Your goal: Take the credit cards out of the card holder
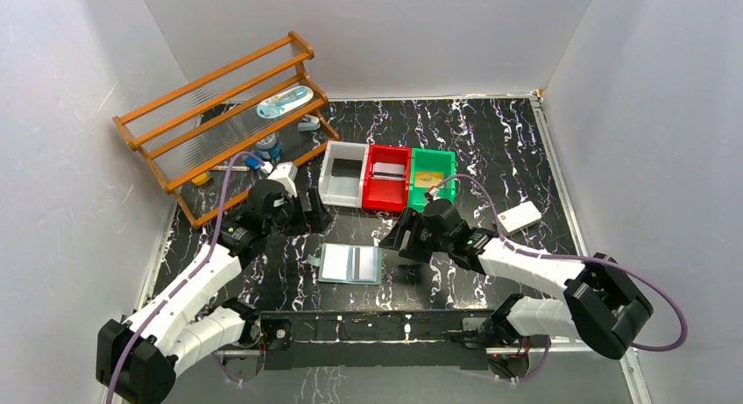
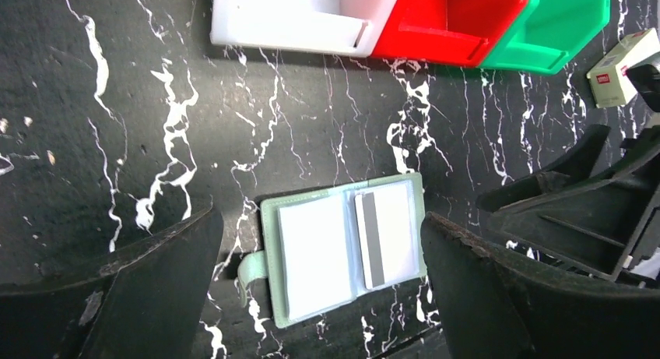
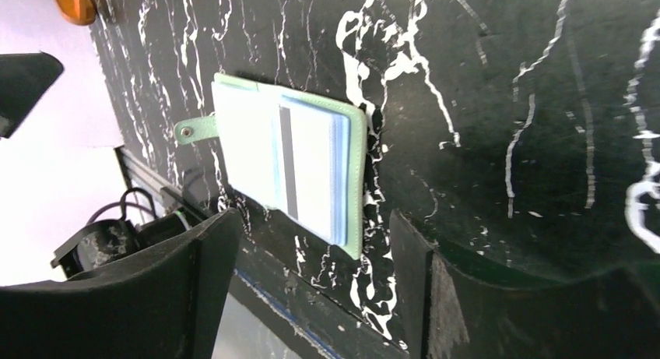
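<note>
Holder: the flat grey-green bifold card holder (image 1: 350, 264) is lying spread open on the black marbled table (image 1: 491, 141), between the arms.
Done: cards are apparently lying in the white plastic bin (image 1: 327, 183), the red bin (image 1: 369, 192) and the green bin (image 1: 448, 163).
Left: one pale striped credit card (image 2: 375, 238) is sitting pocketed.
Claws: the left gripper (image 2: 320, 217) and the right gripper (image 3: 314, 219) are gaping, empty.
Views: all the cameras are showing the stripe; only the top view is showing the bin contents.

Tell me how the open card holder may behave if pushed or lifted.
The card holder lies flat and thin, so it probably slides rather than tips. Its middle fold suggests it may flop if lifted by one edge.
</note>
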Robot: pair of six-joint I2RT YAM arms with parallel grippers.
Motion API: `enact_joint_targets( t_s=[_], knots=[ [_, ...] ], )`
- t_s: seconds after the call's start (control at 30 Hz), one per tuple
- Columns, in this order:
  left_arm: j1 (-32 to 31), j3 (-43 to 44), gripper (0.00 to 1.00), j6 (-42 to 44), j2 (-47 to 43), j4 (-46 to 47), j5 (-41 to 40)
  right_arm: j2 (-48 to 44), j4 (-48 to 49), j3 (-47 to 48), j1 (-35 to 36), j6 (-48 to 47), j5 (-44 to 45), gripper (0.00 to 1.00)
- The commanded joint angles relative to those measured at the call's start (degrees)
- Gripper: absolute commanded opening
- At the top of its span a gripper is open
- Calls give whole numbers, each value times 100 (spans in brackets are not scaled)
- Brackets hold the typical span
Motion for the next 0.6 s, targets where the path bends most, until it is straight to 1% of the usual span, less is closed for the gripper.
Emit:
enact_joint_targets(
  t_s=[0.0, 0.13, 0.23, 0.3, 0.47, 0.57],
  knots=[
    [39, -356, 98, -450, -283, -49, 201, 207, 552, 171, 141, 67, -561, 73],
    [39, -508, 98, -645, -115, -175, 137, 438, 385, 392, 364, 19, -430, 71],
    [41, -430, 98, -851, 33, -466, -272, 677, 222, 630, 584, -57, -351, 69],
    [39, -377, 99, -945, 106, -617, -395, 824, 245, 724, 696, -35, -312, 69],
    [39, -462, 98, -923, 119, -591, -220, 1212, 282, 919, 855, 107, -273, 66],
    [44, -518, 98, -838, 60, -546, -64, 1405, 98, 1097, 897, 82, -204, 65]
  ],
)
